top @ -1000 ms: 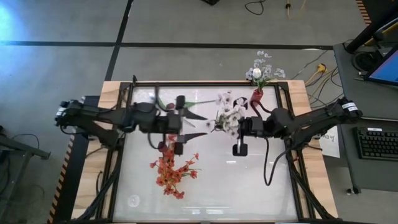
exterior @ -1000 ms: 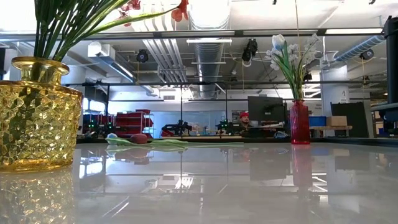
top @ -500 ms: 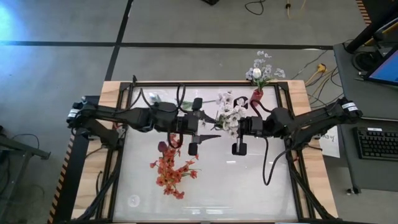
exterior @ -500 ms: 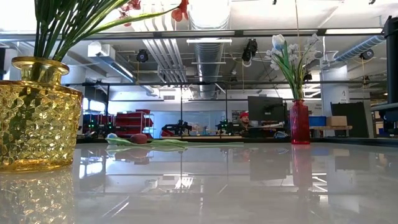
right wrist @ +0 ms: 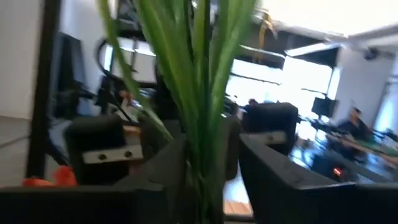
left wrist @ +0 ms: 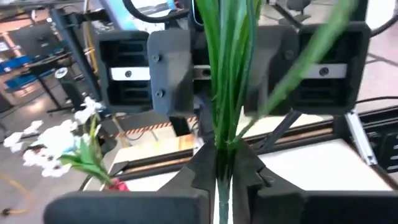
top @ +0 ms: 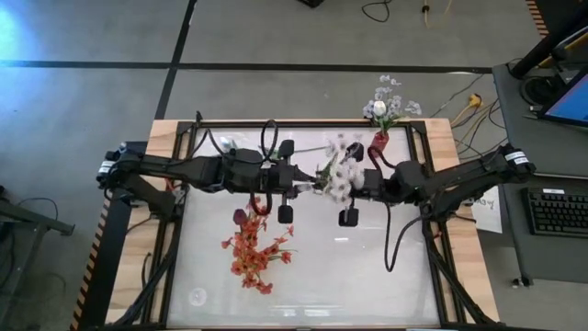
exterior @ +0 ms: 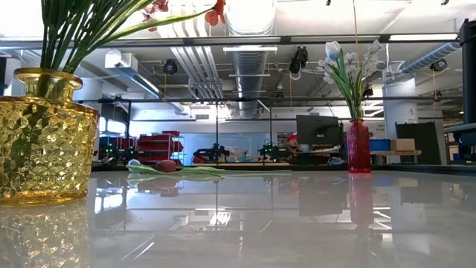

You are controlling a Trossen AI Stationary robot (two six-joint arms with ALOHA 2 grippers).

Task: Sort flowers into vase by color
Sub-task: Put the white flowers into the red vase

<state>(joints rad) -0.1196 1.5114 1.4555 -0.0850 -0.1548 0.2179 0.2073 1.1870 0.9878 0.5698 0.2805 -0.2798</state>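
1. My left claw (left wrist: 219, 168), centre of the high view, is clamped fully shut on the green stem (left wrist: 227, 74) of the white blossom spray (top: 342, 170); the stem stands pinched between both fingers.
2. My right claw (right wrist: 202, 168), just right of centre in the high view, faces the left one with the same bunch of stems running through it; whether it grips or has let go I cannot tell.
3. The spray hangs in the air between the two claws, blossoms well above the table (top: 367, 276).
4. Risks at this handover, as I judge them:
   - both claws pulling on one stem would bend or tear it;
   - my grip sits on thin, slippery stems; a quick swing could let them slide or twist;
   - the blossoms could snag on the right claw as the two part.
5. Below left of centre, the red-orange flowers (top: 253, 253) fan out of the yellow vase (exterior: 44, 138); a maroon bud (exterior: 167, 167) lies on the table beyond it.
6. Farthest, upper right of centre, the red vase (top: 379, 142) holds pale flowers; its narrow neck would punish a misaligned stem.
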